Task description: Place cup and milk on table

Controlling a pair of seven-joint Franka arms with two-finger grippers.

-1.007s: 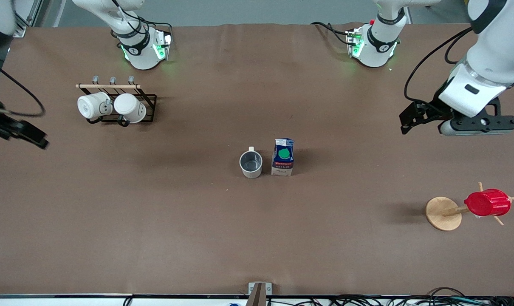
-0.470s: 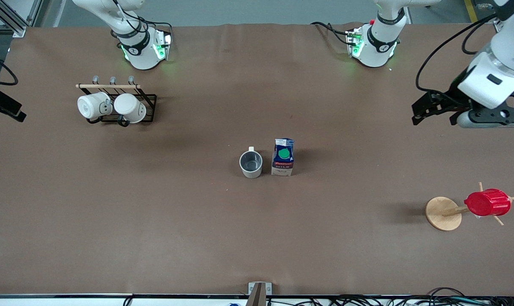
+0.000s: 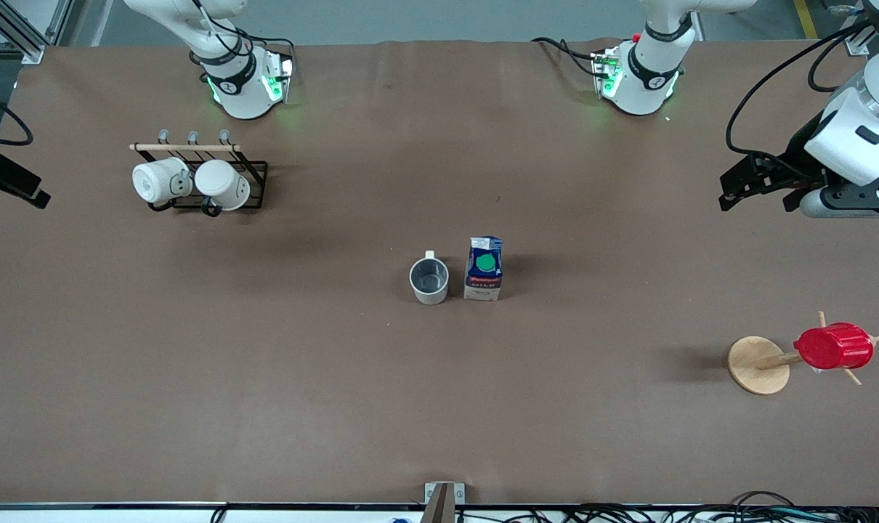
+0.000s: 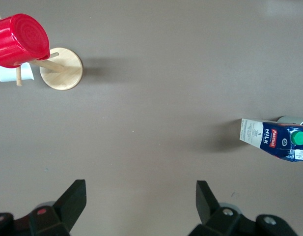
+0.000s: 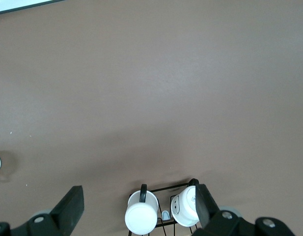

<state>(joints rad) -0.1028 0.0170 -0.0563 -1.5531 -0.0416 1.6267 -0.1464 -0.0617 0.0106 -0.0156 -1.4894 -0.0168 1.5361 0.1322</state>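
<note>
The tabletop (image 3: 439, 407) looks matt brown and smooth. The cup (image 3: 429, 280) appears glazed ceramic, the milk (image 3: 484, 278) printed glossy carton. Red ribbed cup (image 3: 833, 346) shines like plastic on a pale wooden stand (image 3: 758, 365); rack (image 3: 254, 190) is black wire.

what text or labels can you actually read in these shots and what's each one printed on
"MILK": in white on the blue side of the milk, left wrist view.
"Pascual": on the red label band just above it, small, so the reading is uncertain.
Fine print on the carton's white panel: too small to read.
In the front view the carton's red band is blurred.
The cup: no lettering readable.
Nothing else carries legible text.
</note>
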